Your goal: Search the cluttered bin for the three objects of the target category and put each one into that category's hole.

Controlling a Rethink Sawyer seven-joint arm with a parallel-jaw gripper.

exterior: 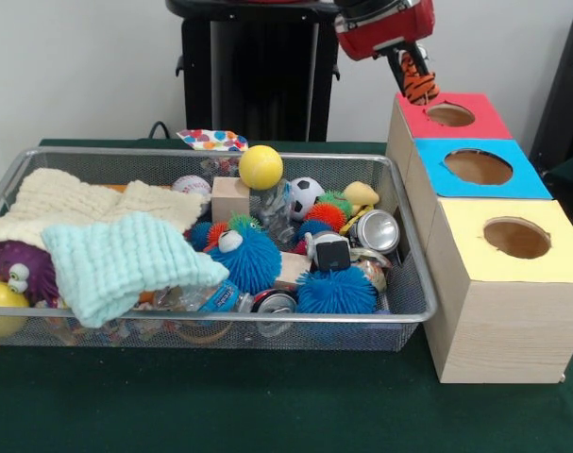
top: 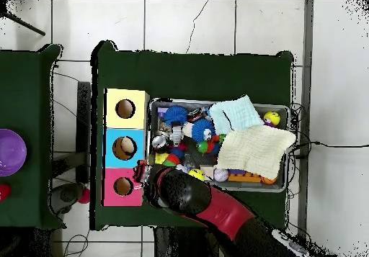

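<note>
Now | hand [exterior: 416,77] closed around striped tiger [exterior: 419,87] | just beside red hole [exterior: 450,115] | bin [exterior: 413,283] cluttered

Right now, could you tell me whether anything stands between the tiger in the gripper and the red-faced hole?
Nothing visible does. The gripper holds the striped tiger at the far left edge of the red-faced hole, whose opening is uncovered and looks empty from the front.
</note>
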